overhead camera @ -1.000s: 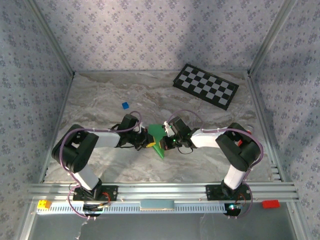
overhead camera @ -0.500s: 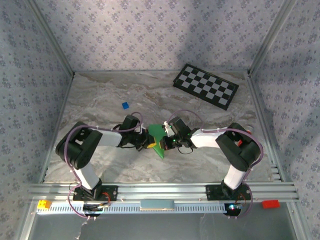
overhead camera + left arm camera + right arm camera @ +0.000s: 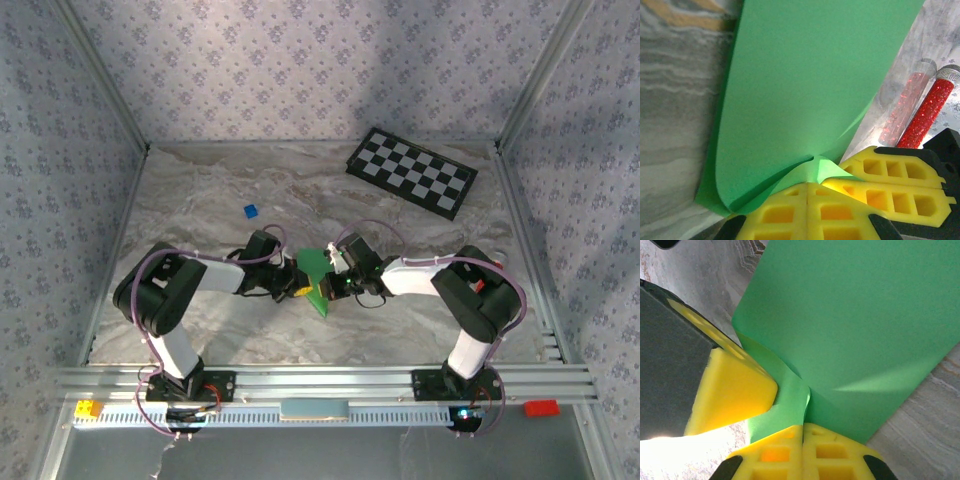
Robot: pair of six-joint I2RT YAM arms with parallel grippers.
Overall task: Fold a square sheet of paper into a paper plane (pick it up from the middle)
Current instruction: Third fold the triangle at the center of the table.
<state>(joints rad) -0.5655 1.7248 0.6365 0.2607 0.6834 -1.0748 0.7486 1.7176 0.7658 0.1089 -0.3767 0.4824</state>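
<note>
Currently: thin bright-green creased paper sheet (image 3: 314,266), centre of top view, pinched by left gripper (image 3: 807,186) and right gripper (image 3: 802,426), both clamped on it. Risk: uneven pull tears it or skews crease.

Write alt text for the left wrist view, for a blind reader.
A curved green paper sheet rises over a marbled table, its lower fold pinched in the shut yellow fingers of the left hand. The right hand meets the same fold from the right, with a red glittery microphone and its reflection behind it.
</note>
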